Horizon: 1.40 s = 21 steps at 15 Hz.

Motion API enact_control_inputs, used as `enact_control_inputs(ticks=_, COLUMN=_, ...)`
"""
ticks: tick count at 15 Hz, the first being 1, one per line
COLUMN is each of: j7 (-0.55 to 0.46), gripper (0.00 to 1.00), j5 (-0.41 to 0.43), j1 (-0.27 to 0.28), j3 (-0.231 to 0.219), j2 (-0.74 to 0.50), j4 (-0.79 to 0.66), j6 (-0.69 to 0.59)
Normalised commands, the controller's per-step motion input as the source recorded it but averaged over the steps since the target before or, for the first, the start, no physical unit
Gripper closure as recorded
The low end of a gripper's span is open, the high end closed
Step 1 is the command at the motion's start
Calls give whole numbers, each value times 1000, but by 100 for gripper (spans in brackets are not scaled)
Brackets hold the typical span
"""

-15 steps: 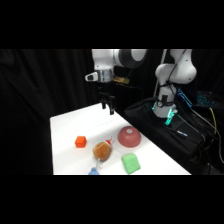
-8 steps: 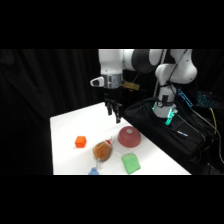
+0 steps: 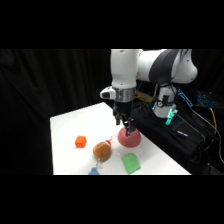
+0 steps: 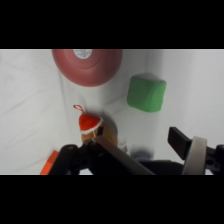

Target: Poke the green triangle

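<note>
**Arm above the table, green triangle untouched at the near edge**

Side view, near to far. At the table's near edge a small blue item is cut off by the picture's lower limit; what it is cannot be told. Just beside it to the right lies the green triangle, flat on the white surface and apart from every other object. Slightly farther back stands a brown rounded object with a red cap, between the green triangle and the orange-red cube, which sits alone toward the left. Behind the green triangle rests the pinkish-red dome. The gripper hangs above the gap between the brown object and the green triangle, its dark fingers pointing down and clear of the dome. The white arm rises from there and bends toward the upper right, where dark equipment with cables lies beside the table.

Wrist view. The gripper's black linkage fills the lower edge, with a pale finger at lower right. Beyond it appear the red-capped brown object, then the green triangle to the right, and farthest the dome at the top. The fingers are spread apart.
</note>
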Motion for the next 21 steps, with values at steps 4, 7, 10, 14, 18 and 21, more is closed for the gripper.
enact_control_inputs(ticks=4, j7=50, gripper=63, j5=6, j1=76, j3=33, j2=188, j4=12, j6=356)
enact_control_inputs(ticks=7, j7=14, gripper=99, j5=108, j1=53, j3=9, j2=250, j4=57, j6=309)
enact_control_inputs(ticks=10, j7=38, gripper=96, j5=135, j1=66, j3=4, j2=263, j4=58, j6=280)
enact_control_inputs(ticks=14, j7=-63, gripper=94, j5=209, j1=43, j3=36, j2=304, j4=37, j6=334)
enact_control_inputs(ticks=18, j7=-144, gripper=95, j5=198, j1=32, j3=62, j2=319, j4=60, j6=339)
enact_control_inputs(ticks=21, j7=-141, gripper=95, j5=88, j1=58, j3=-17, j2=353, j4=143, j6=169)
